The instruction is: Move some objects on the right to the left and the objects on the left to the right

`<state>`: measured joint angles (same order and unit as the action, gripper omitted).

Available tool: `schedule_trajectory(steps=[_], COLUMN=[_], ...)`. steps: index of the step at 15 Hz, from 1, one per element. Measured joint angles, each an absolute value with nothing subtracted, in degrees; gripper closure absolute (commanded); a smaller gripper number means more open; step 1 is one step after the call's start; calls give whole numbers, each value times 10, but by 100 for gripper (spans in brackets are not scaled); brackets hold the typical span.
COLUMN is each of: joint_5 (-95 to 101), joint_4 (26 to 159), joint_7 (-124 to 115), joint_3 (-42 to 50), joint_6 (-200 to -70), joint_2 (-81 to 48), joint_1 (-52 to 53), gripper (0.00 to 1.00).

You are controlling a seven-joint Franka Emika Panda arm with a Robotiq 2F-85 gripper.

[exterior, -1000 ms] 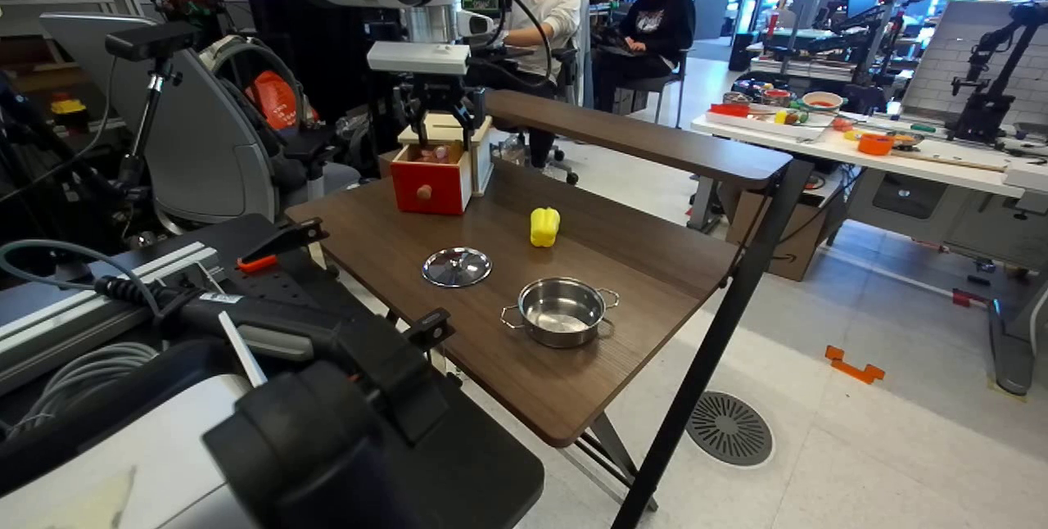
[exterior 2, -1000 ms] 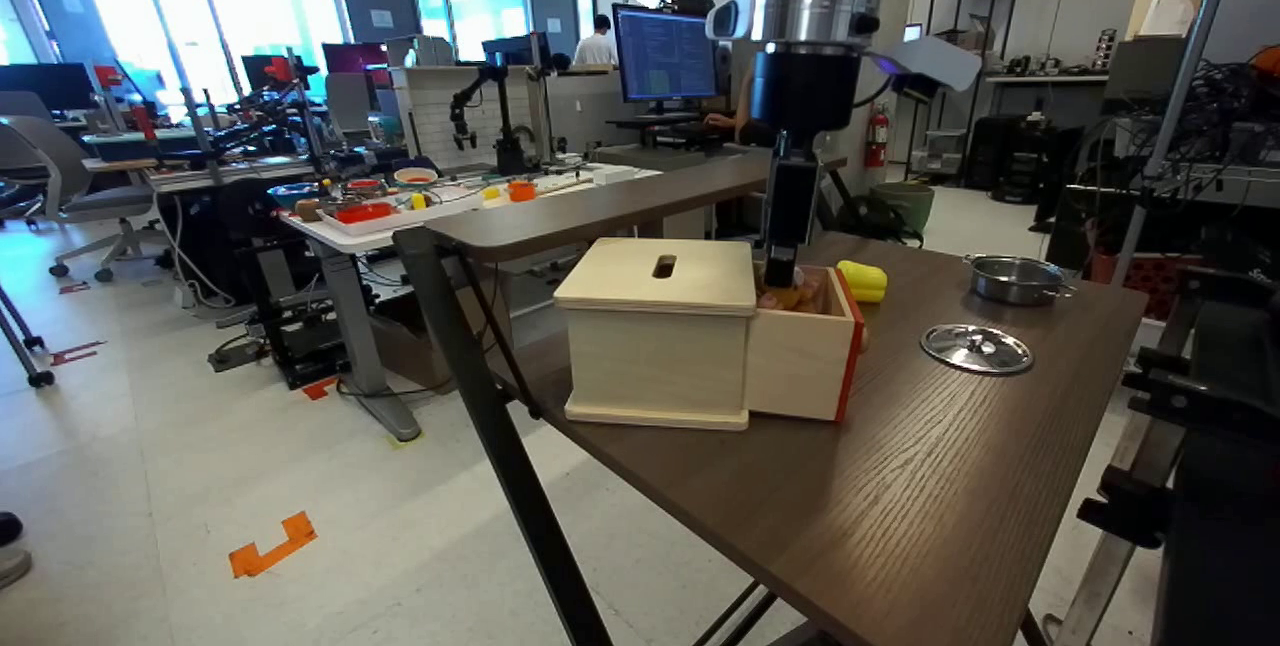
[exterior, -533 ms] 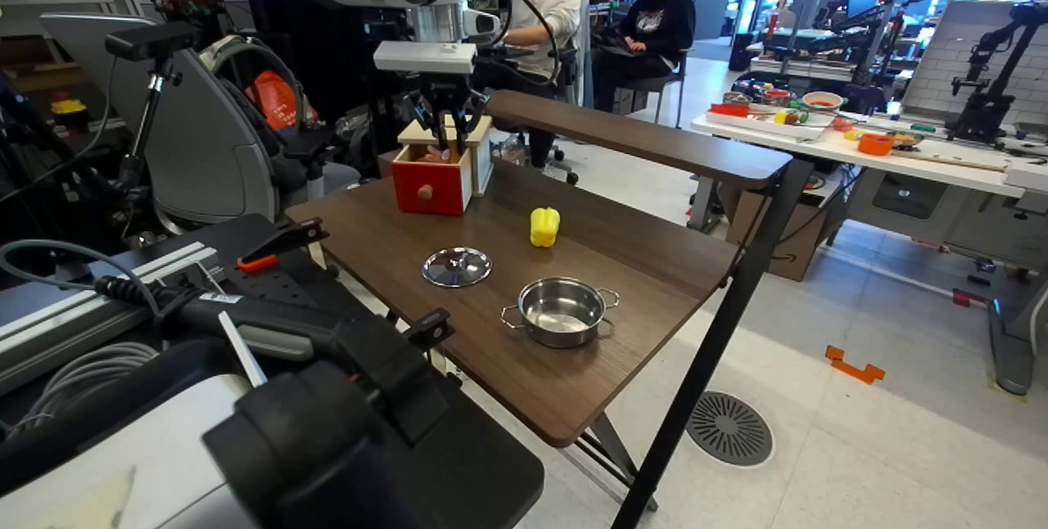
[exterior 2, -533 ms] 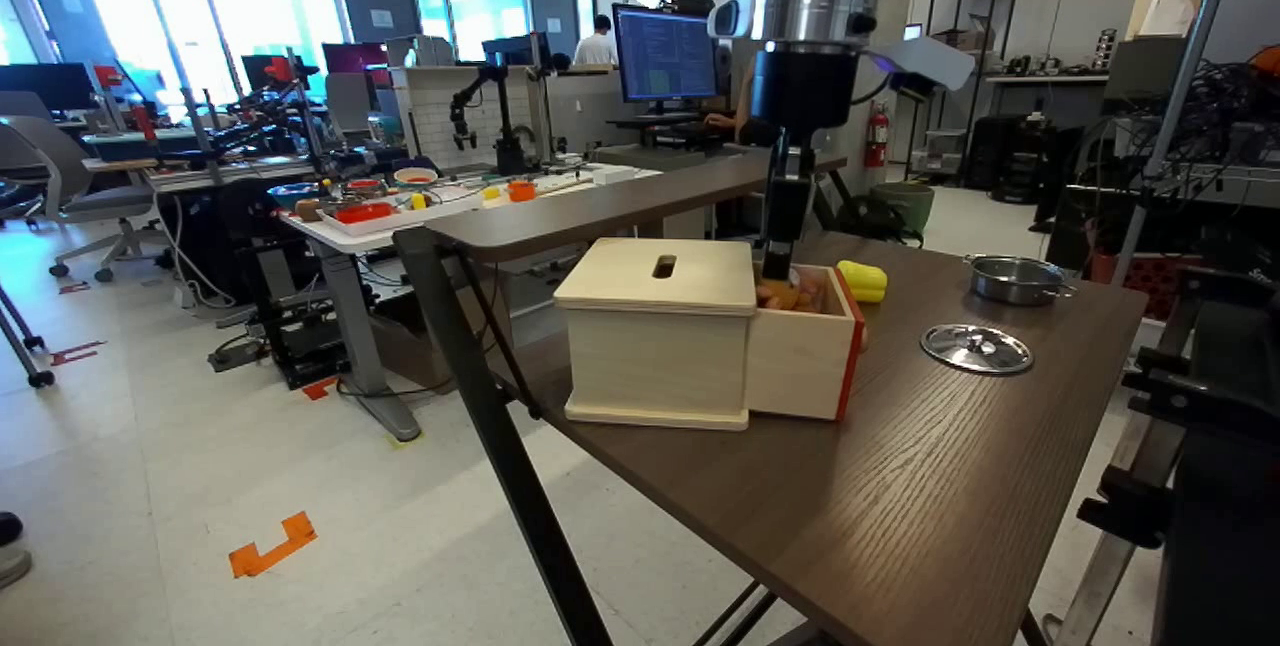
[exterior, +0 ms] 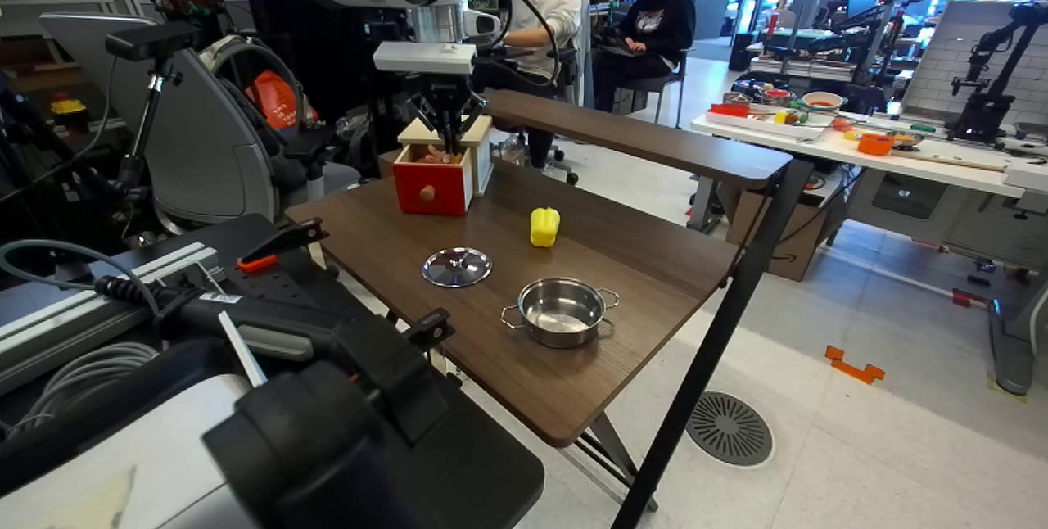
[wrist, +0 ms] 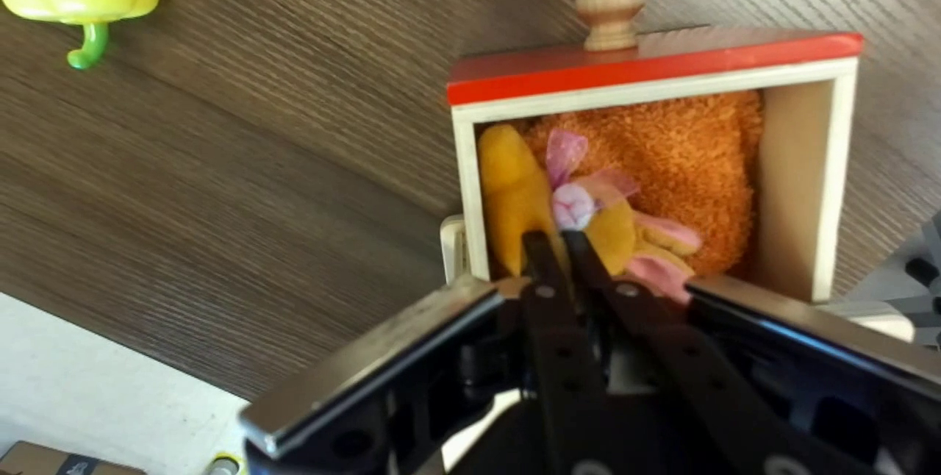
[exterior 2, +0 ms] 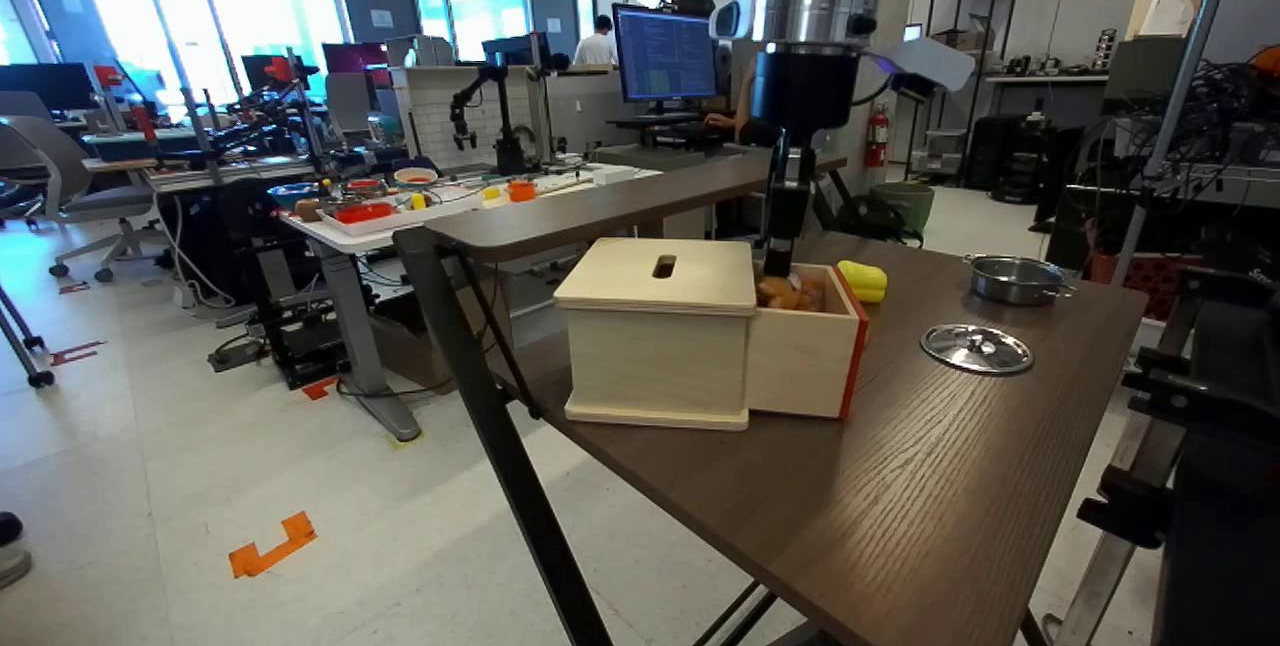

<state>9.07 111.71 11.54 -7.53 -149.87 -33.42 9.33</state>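
The end effector [wrist: 556,239] pinches a plush bunny [wrist: 574,207], the swap seems pending, and in an exterior view the silver lid [exterior: 457,269] lies at the pot's [exterior: 561,337] 10 o'clock, the yellow pepper [exterior: 544,228] at 12.

Windows [exterior 2: 270,1] glare blown-out white in both exterior views; a pale sheen streaks the tabletop [exterior 2: 930,456], and the silver lid [exterior 2: 965,347] gleams.

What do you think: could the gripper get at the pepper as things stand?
Probably not yet: the gripper looks shut on the plush in the drawer. The pepper itself lies uncovered on the table.
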Motion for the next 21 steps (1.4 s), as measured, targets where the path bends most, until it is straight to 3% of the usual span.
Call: schedule_trajectory(steps=[13, 21], joint_5=[87, 82], joint_4=[1182, 1151], joint_7=[123, 124], joint_3=[-46, -10], joint_6=[-1485, -1483], joint_2=[-226, -297], joint_1=[38, -27], gripper=[98, 98])
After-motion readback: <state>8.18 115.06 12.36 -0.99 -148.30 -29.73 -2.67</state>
